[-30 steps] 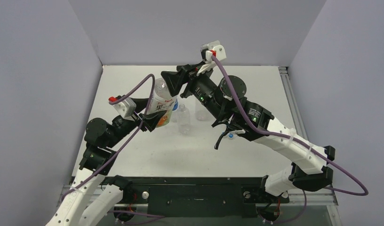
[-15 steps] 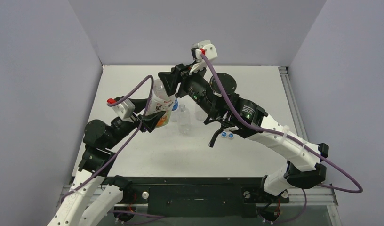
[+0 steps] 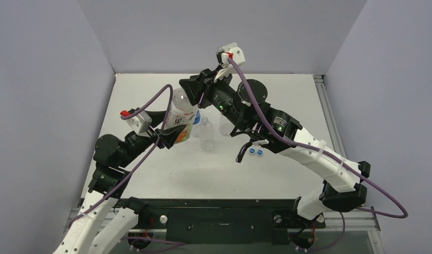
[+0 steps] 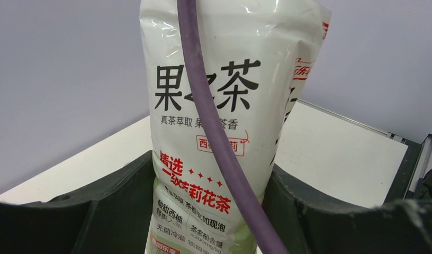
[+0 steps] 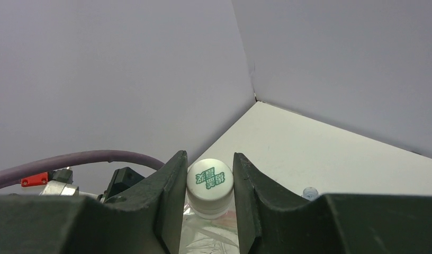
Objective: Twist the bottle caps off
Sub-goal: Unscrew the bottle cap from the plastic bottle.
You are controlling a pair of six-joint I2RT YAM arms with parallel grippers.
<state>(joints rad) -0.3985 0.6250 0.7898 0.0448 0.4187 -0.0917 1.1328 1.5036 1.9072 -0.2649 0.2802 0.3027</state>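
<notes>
Contents of the wide clear orange-and-green-labelled plastic bottle [image 4: 177, 106]: can't tell. My left gripper [image 4: 211, 174] clamps its body, my right gripper [image 5: 209, 172] pinches its round white cap [image 5: 209, 181].

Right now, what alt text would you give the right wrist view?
The right claw grips a white cap with green printing, one dark finger pressed to each side, atop a clear bottle. A purple cable crosses left; grey walls and white table lie behind.
</notes>
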